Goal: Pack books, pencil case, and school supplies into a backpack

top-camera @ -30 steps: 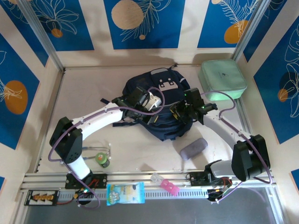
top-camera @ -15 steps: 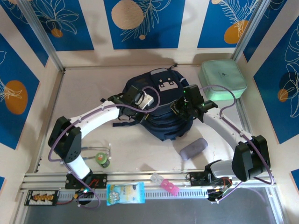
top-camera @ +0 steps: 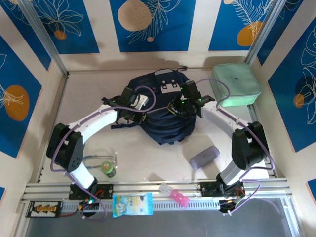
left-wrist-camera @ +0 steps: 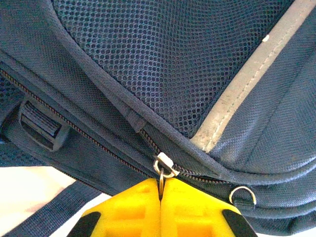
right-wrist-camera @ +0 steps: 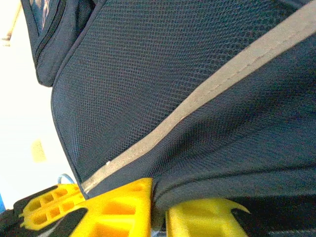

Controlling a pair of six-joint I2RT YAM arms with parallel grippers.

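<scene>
Backpack (top-camera: 165, 128), navy, lay at mid-table (top-camera: 84, 94), with its grey-white front buckles turned toward the far wall. Left gripper (left-wrist-camera: 160, 191): yellow fingers pressed together, pinching the metal zipper pull (left-wrist-camera: 164, 165) on the bag's side seam. Above the pull were a mesh panel and a grey trim stripe (left-wrist-camera: 247, 84). A small D-ring (left-wrist-camera: 242, 193) sat just beside it to the right, and a black strap buckle (left-wrist-camera: 42, 126) lay to the left. Right gripper (right-wrist-camera: 159, 197): fingers drawn close, nipping a fold of backpack fabric under mesh crossed by a pale stripe. Mint case (top-camera: 236, 84): far right corner, apart from the bag. Grey pouch (top-camera: 204, 157): near the bag's near-right side, not touching. Green round item (top-camera: 108, 169), blue packet (top-camera: 132, 204) and pink-white item (top-camera: 174, 194): along the near edge.
</scene>
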